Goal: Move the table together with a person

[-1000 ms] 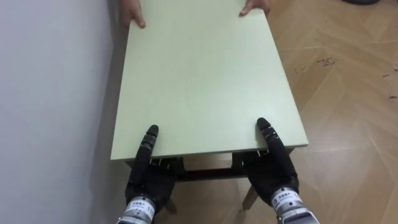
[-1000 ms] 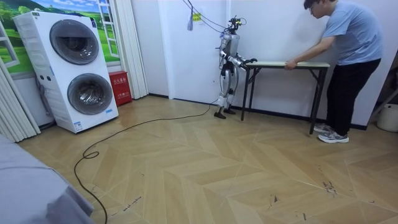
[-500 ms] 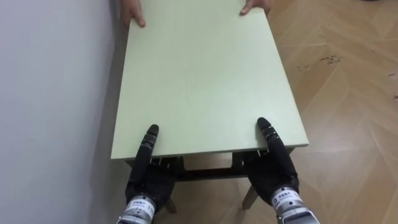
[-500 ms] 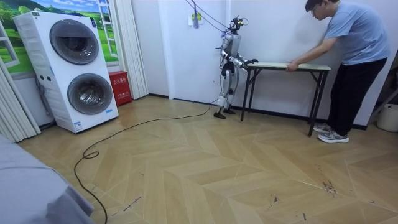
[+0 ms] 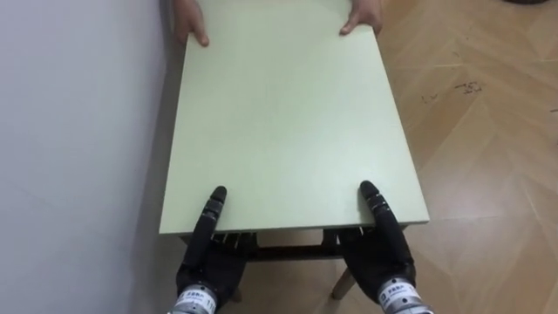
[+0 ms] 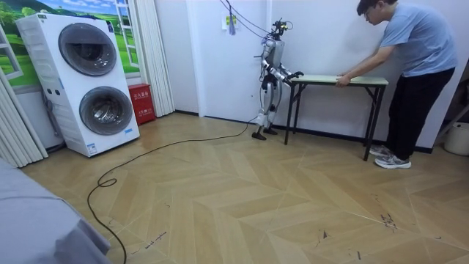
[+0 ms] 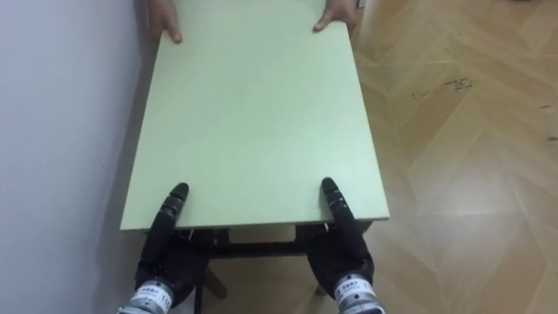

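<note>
A pale green table stands lengthwise in front of me, its long left side against a white wall. My left hand and right hand grip its near edge, each with the thumb on top and the fingers under the board. At the far end a person's hands hold the two long sides. The room view has me standing at the table's left end, with the person leaning over its right end.
The white wall runs close along the table's left side. Parquet floor lies open to my right. Across the room are stacked washing machines, a red box and a curtain.
The eye view has shifted, so the table's near edge and the person's hands sit lower in the picture. Both of my hands keep the same hold. The room view shows the tabletop slightly lower.
</note>
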`<state>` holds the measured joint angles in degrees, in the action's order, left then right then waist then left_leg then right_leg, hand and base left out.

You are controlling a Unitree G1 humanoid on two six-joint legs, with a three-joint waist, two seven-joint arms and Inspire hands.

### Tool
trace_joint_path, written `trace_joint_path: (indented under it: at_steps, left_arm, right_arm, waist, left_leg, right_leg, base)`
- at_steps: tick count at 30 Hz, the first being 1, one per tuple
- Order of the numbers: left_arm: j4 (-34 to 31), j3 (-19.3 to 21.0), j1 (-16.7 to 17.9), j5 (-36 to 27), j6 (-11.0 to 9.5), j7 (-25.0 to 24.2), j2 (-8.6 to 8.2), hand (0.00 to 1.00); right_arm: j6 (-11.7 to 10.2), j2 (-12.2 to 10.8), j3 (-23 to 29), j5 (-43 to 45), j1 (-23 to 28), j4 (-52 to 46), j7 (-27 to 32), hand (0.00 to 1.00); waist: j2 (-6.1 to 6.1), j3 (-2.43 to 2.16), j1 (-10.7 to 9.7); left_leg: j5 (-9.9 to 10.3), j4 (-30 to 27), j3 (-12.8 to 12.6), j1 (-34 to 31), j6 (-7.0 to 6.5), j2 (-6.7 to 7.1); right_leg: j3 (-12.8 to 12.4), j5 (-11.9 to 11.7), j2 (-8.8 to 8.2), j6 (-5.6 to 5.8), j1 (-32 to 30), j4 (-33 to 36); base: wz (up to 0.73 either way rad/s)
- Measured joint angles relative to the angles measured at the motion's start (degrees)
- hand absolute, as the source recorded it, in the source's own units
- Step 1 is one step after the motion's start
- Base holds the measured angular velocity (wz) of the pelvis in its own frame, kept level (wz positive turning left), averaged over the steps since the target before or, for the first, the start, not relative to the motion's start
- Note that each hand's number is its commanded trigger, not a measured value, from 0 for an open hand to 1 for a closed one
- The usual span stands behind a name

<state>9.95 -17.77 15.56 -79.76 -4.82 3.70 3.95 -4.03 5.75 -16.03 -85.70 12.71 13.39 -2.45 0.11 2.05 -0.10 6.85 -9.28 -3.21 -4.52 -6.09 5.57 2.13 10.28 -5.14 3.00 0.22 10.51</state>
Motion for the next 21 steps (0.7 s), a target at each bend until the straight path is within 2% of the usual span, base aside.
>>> trace_joint_path:
  at_steps: [2,3,4,5,6,8,10,14,17,21]
  left_arm:
    - [0.7,0.1,-0.3,0.0,0.6,-0.3,-0.02,1.00]
    - [1.7,0.4,-0.9,0.7,0.9,-0.8,-0.12,0.94]
    - [2.3,0.7,-1.1,0.8,1.1,-1.2,-0.34,0.78]
    - [3.5,1.2,-1.4,1.3,1.5,-1.6,-0.80,0.53]
    - [4.6,1.4,-1.7,1.8,2.0,-2.0,-1.10,0.00]
    - [5.6,1.9,-1.7,1.8,2.9,-2.3,-1.31,0.00]
    - [6.1,2.1,-1.7,3.3,3.8,-2.8,-1.16,0.00]
    - [6.9,1.9,-1.9,15.7,5.1,-4.7,0.88,0.00]
    - [7.0,2.0,-2.5,20.9,6.2,-4.8,1.42,0.00]
    - [7.0,1.9,-2.4,22.1,7.8,-4.9,1.23,0.00]
  right_arm:
    - [0.1,-0.1,0.0,0.0,0.0,0.3,-0.1,1.00]
    - [0.1,-0.2,0.1,0.2,-0.2,0.9,-0.4,1.00]
    - [0.1,-0.4,0.3,0.3,-0.3,1.4,-0.6,1.00]
    - [0.4,-0.9,1.0,0.7,-0.2,2.2,-0.8,0.71]
    - [0.4,-1.0,1.1,0.7,-0.1,2.7,-0.8,0.00]
    - [0.5,-1.0,1.3,1.0,-0.1,3.4,-0.8,0.00]
    - [1.1,-0.9,1.5,1.1,-0.2,3.7,-0.9,0.00]
    - [2.1,-0.2,1.7,5.0,-0.2,5.3,-5.9,0.00]
    - [3.2,0.7,1.6,7.5,-0.1,5.3,-7.9,0.00]
    - [4.5,1.0,1.6,8.8,-0.1,5.4,-10.9,0.00]
  waist:
    - [0.05,-0.03,0.2]
    - [0.10,-0.07,0.4]
    - [0.12,-0.08,0.4]
    - [0.22,-0.16,0.6]
    - [0.52,-0.46,0.9]
    - [0.89,-0.82,1.3]
    - [1.00,-0.92,1.7]
    - [1.00,-0.94,1.5]
    - [0.82,-0.98,1.3]
    - [0.45,-1.21,0.7]
  left_leg:
    - [0.0,0.0,0.0,0.0,-0.02,-0.07]
    - [0.0,0.1,0.0,0.2,-0.04,-0.08]
    - [0.0,0.1,0.0,0.5,-0.04,-0.09]
    - [0.1,0.4,0.0,1.3,-0.09,-0.13]
    - [0.3,0.8,0.0,2.0,-0.19,-0.24]
    - [0.4,1.1,-0.1,2.9,-0.20,-0.28]
    - [0.4,1.1,-0.6,3.1,-0.19,-0.36]
    - [0.4,1.1,-1.2,3.2,-0.17,-0.47]
    - [0.4,1.1,-1.3,3.6,-0.16,-0.52]
    - [0.7,0.8,-1.5,3.7,0.09,-0.75]
  right_leg:
    - [0.2,0.0,0.07,0.00,0.0,0.0]
    - [0.5,0.0,0.08,0.00,0.3,0.0]
    - [0.5,0.0,0.08,0.00,0.5,0.0]
    - [0.5,0.0,0.13,0.00,1.1,0.0]
    - [0.5,0.0,0.26,0.00,1.4,0.0]
    - [0.4,0.0,0.26,0.00,2.0,0.0]
    - [0.4,0.0,0.27,0.01,2.1,0.0]
    - [0.4,0.0,0.31,0.01,2.2,-0.1]
    - [0.6,0.0,0.32,0.01,2.8,-0.3]
    - [1.2,0.0,0.54,0.01,2.9,-0.7]
  base:
    - [0.00]
    - [0.00]
    - [0.00]
    - [-0.03]
    - [-0.07]
    - [-0.14]
    - [-0.14]
    - [-0.06]
    - [-0.07]
    - [-0.09]
